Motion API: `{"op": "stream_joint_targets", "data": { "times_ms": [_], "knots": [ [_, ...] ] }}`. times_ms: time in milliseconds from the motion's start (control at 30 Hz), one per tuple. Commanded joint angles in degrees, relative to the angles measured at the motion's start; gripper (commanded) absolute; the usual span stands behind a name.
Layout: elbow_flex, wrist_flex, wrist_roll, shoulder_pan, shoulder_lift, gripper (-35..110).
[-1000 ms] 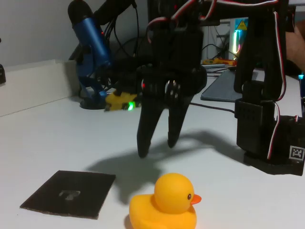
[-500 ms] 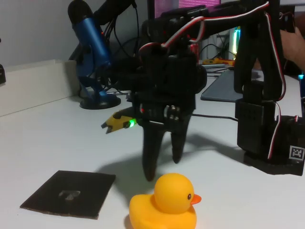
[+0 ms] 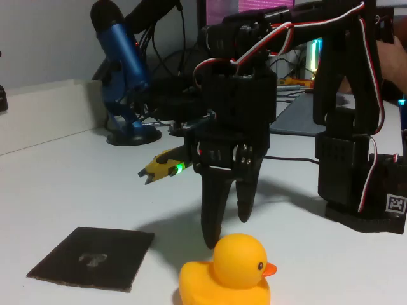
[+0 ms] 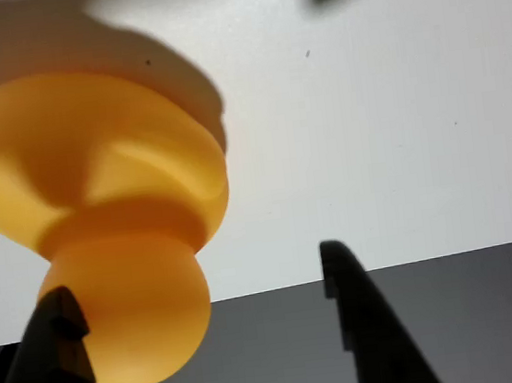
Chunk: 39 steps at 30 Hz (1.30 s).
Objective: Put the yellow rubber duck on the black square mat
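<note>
Nearest to you, at the bottom centre of the fixed view, the yellow rubber duck (image 3: 232, 274) sits on the white bench (image 3: 76, 184), beak pointing to the frame's right. To its left, in the lower left of that frame, the black square mat (image 3: 95, 257) lies flat with a pale mark at its middle, apart from the duck.

Just behind the duck your gripper (image 3: 227, 229) points down with its two dark fingers spread and nothing between them; the left finger's tip comes down right at the duck's head, though you cannot tell from here whether it touches. In the wrist view the duck (image 4: 102, 218) fills the left half, its head beside the left finger (image 4: 58, 362), while the right finger (image 4: 369, 326) stands well clear of it at the lower right.

Further back, a small yellow part with a green light (image 3: 164, 168) sits at the gripper's side. The arm's black base (image 3: 356, 184) stands at the right, and a blue microphone (image 3: 121, 70) rises in the upper left.
</note>
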Motion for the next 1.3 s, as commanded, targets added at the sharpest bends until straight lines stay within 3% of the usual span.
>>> {"op": "stream_joint_targets", "data": {
  "times_ms": [0,333,1267],
  "knots": [
    [-1.9,-0.4,-0.9,-1.7,1.2,31],
    [-12.0,-0.4,-0.9,-1.7,1.1,31],
    [-11.8,-0.5,-0.6,-1.7,-5.5,31]
  ]
}}
